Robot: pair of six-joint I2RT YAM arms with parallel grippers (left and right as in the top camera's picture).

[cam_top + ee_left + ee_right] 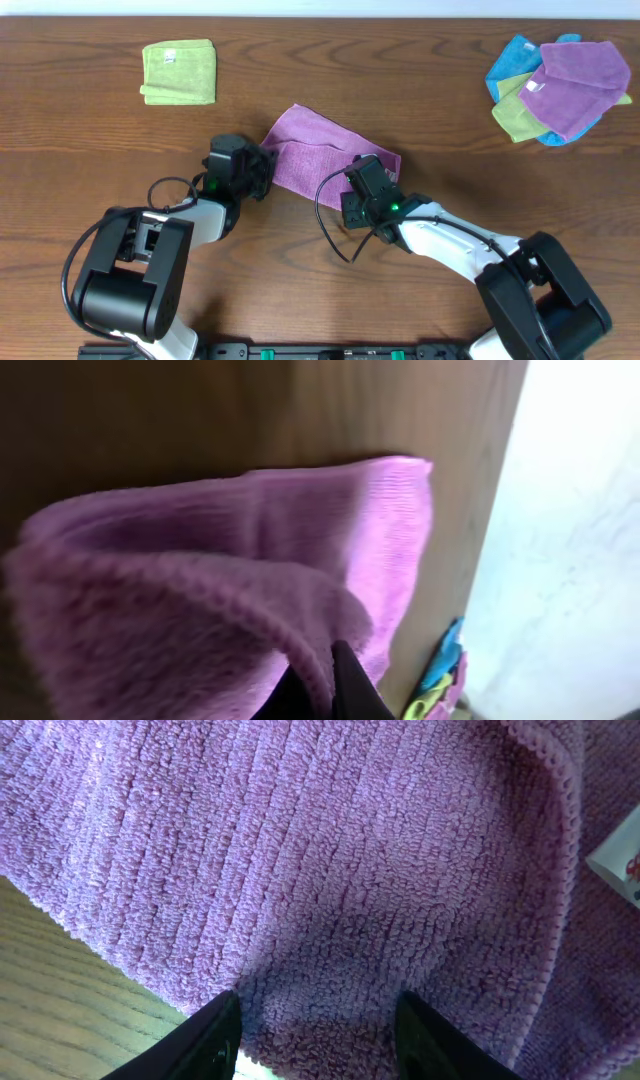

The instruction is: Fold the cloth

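A: The orchid-pink terry microfibre cloth (330, 150) is being worked at the middle of the brown wooden table (80, 140), with its left edge being pinched tight by the left gripper (325, 680).

B: The right gripper (315, 1020) is being held spread over the cloth, gripping nothing. That edge is best carried across low, with corners being matched.

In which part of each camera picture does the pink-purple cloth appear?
Overhead: the cloth lies at the centre.
Left wrist: it fills the lower left and middle.
Right wrist: it covers nearly the whole picture.
Shared landmark: the wooden table.
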